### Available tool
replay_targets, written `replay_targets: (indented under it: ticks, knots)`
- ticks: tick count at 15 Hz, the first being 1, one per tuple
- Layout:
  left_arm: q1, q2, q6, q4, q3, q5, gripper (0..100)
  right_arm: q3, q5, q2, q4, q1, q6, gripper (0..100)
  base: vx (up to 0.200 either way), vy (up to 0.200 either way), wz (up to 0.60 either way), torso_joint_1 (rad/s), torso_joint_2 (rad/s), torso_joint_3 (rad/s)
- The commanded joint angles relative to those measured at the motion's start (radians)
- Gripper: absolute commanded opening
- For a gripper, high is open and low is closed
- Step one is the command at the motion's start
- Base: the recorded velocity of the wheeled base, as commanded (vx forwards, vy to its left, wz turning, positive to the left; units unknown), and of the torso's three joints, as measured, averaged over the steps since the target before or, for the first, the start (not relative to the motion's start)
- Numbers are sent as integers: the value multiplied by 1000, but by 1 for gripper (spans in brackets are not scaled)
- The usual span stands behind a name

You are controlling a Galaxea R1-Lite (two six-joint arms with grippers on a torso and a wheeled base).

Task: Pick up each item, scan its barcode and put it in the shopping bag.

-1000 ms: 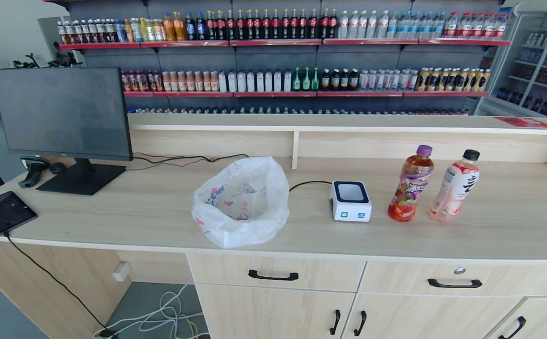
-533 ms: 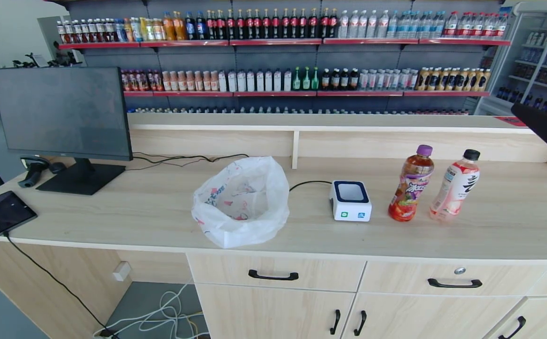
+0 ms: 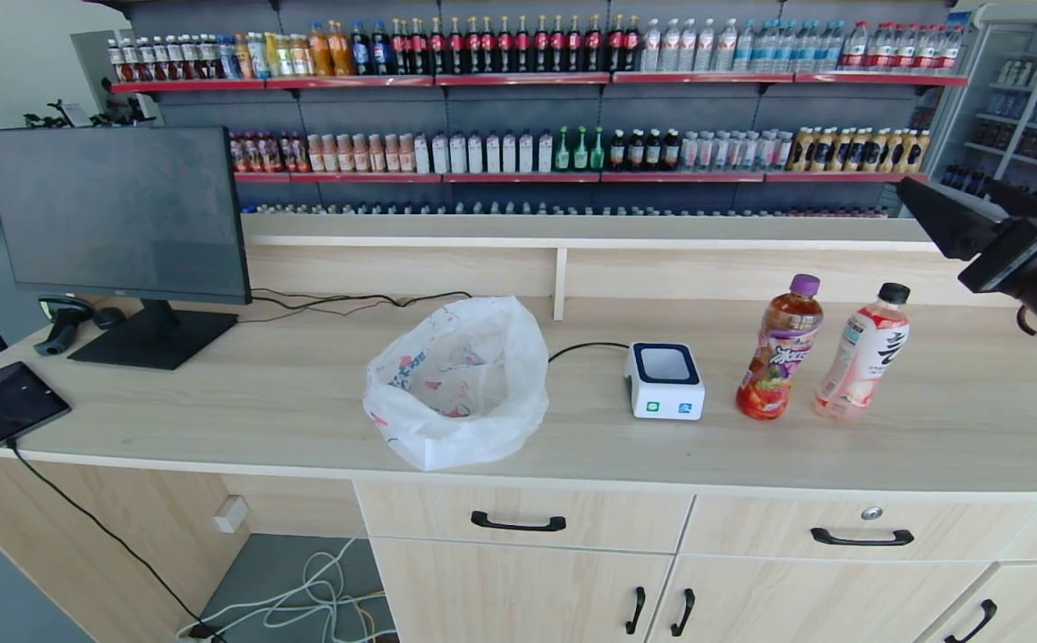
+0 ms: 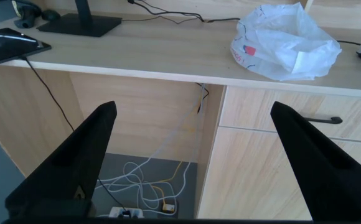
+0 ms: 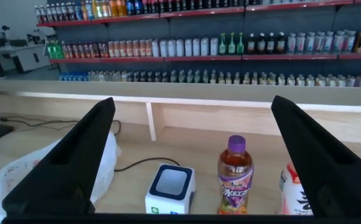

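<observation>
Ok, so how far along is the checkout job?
Nothing done yet: the shopping bag shows no bottle inside. Nothing in hand: the right tool is open, empty, raised over the counter. Left: the purple-capped bottle and black-capped bottle, both standing right of the scanner.

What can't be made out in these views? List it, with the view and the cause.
- Barcodes on the purple-capped bottle and pink bottle: too small or turned away, head view.
- Pink bottle, right wrist view: mostly hidden by the right end effector.
- Shopping bag bottom: hidden by its own folds, head view.
- Black handheld device: partly behind the monitor, head view.
</observation>
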Motion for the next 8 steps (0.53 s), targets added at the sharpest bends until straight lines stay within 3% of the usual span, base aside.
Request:
replay_targets:
  ticks: [1, 5, 8]
  knots:
    - [0, 0, 0, 0, 0, 1, 100, -5, 21, 143, -60, -1, -4, 100, 0, 0, 0, 0, 0, 0]
    - [0, 0, 1, 0, 0, 1, 100, -99, 22, 304, -166, -1, -13, 100, 0, 0, 0, 0, 0, 0]
    - [0, 0, 0, 0, 0, 1, 100, -125, 88, 402, -221, -19, -83, 100, 0, 0, 0, 0, 0, 0]
